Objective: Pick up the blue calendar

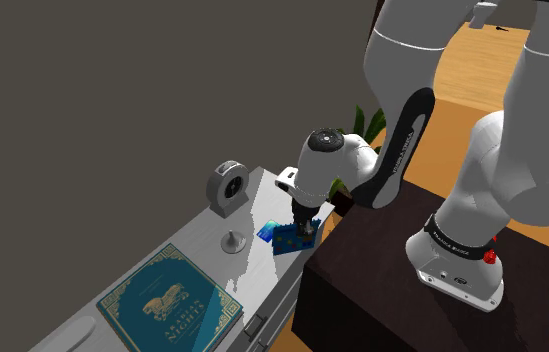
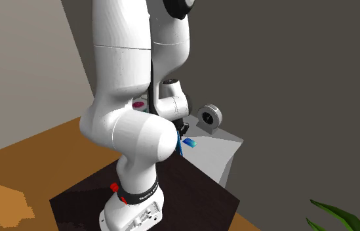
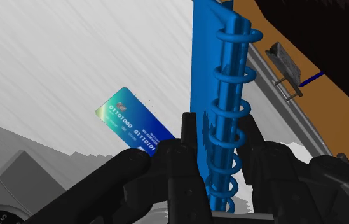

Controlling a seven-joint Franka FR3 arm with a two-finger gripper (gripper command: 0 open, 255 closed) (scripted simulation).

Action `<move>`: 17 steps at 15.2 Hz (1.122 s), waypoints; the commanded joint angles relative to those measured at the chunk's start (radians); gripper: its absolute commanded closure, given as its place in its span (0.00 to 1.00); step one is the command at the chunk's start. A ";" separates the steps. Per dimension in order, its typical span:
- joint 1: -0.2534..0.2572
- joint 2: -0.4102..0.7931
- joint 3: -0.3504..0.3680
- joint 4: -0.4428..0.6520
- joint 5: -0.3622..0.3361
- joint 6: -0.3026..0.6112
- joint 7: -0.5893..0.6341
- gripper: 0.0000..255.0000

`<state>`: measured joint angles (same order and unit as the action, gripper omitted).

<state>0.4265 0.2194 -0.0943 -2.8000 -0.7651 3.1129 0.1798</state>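
The blue calendar stands upright, with a blue spiral binding along its top edge. My gripper comes down over that binding, and its two black fingers clasp it from both sides. In the shoulder view the calendar is at the table's end nearest the stand, directly under the gripper. The second exterior view shows the gripper behind the arm, with a strip of the calendar below it. I cannot tell whether the calendar rests on the table.
A blue bank card lies on the pale table beside the calendar. A grey round clock-like object, a small grey stand and a teal book sit farther along. The dark stand adjoins the table.
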 commanded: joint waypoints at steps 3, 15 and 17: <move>0.002 0.002 0.000 -0.001 -0.002 0.001 0.001 1.00; -0.200 -0.208 0.297 -0.079 0.445 -0.135 -0.358 1.00; -0.191 -0.254 0.312 -0.088 0.539 -0.169 -0.429 1.00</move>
<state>0.2333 -0.0008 0.2024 -2.8778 -0.2986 2.9656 -0.1950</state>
